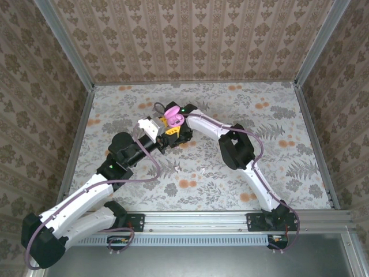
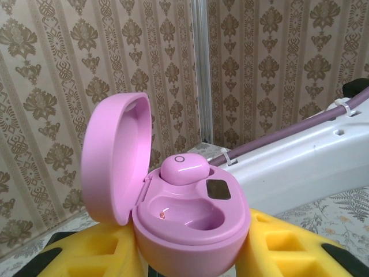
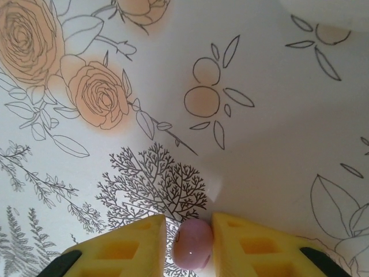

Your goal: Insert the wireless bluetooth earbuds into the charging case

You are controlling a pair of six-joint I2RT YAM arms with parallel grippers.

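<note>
Left wrist: left tool (image 2: 191, 257) holds open pink plastic case (image 2: 115, 167); right wrist: right tool (image 3: 189, 247) closes on pink bean-shaped earbud (image 3: 193, 251). Imo we'd aim 4 empty well (image 2: 187, 212).

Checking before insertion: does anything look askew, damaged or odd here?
Nothing stands out. The left claw grips the open charging case, with a seated earbud beside the empty socket. The right claw is closing on the second earbud; no damage visible.
</note>
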